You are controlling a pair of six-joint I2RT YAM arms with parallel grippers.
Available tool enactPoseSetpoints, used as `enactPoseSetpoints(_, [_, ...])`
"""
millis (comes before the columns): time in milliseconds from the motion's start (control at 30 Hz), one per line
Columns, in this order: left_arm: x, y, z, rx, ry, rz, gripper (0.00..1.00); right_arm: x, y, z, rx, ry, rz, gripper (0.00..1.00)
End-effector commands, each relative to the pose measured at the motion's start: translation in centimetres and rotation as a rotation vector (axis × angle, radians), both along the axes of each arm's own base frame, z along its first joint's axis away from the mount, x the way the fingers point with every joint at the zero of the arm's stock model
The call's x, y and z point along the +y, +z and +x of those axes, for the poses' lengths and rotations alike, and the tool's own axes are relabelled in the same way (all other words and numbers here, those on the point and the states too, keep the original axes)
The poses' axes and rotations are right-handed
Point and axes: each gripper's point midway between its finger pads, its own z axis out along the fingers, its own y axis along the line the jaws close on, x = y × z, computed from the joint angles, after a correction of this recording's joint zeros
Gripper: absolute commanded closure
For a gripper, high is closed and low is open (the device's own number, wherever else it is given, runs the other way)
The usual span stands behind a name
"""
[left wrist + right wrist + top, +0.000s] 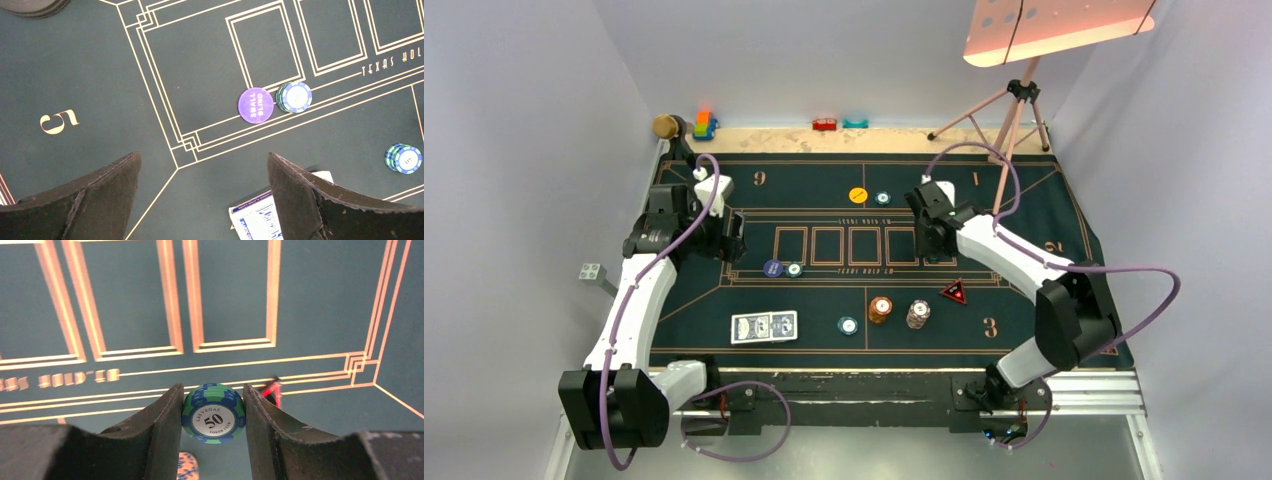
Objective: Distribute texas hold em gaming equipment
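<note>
Green felt mat (814, 190) is lying flat w/ card boxes drawn on it. R claw (212, 392) is squeezing a green-blue 50 chip (214, 416) above it, prob. carrying it to a seat. L claw (204, 157) is hanging wide open, holding nothing, near the cards (252, 220).

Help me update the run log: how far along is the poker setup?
Looks done: the small blind button with a blue-green chip beside it, and the yellow button with a teal chip at the far side. In hand: the right gripper is shut on a 50 chip. Left: the cards lie together near the front, the orange stack and white-brown stack stand undivided, and the left gripper is open, empty.
</note>
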Motion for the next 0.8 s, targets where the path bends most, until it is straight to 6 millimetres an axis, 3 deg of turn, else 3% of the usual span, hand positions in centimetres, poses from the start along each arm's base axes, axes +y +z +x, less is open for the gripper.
enactPoseSetpoints(0, [-0.2, 0.7, 0.3, -0.031, -0.012, -0.012, 0.00, -3.9, -0.6, 0.1, -0.031, -0.175, -0.012, 0.98])
enactPoseSetpoints(133, [-0.2, 0.7, 0.3, -0.031, -0.014, -0.014, 0.00, -5.2, -2.3, 0.5, -0.001, -0.218, -0.010, 0.99])
enactPoseSetpoints(433, [-0.3, 0.7, 0.3, -0.031, -0.019, -0.014, 0.00, -5.0, -6.3, 1.6, 0.056, -0.224, -0.039, 1.00])
enactPoseSetpoints(767, [-0.3, 0.7, 0.2, -0.027, -0.023, -0.019, 0.00, -4.8, -6.9, 0.2, 0.129, -0.249, -0.004, 1.00])
